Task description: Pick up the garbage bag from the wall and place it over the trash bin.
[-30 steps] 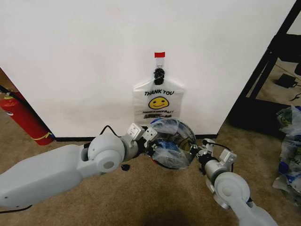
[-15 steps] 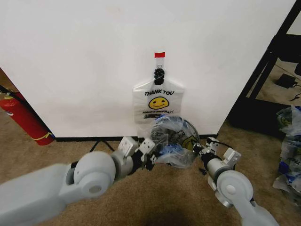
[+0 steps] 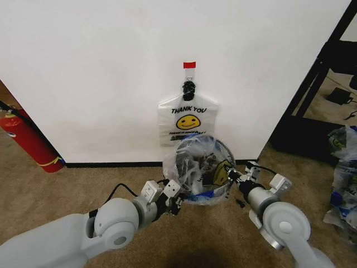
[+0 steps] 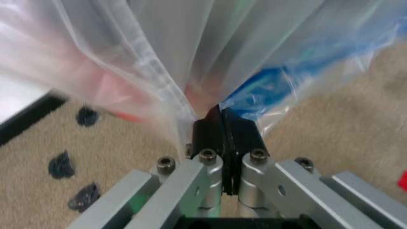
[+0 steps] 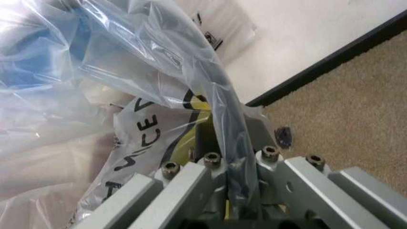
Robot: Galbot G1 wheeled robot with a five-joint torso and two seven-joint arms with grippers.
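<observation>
While draped, garbage bag [image 3: 198, 167] over trash bin [image 3: 215, 192]

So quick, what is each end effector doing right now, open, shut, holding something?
Left end effector: shut on the garbage bag, pinching its edge.
Right end effector: shut on the garbage bag's opposite edge.

Clear garbage bag [image 3: 198, 170] w/ blue patches draped over trash bin, near wall [image 3: 100, 72].
</observation>
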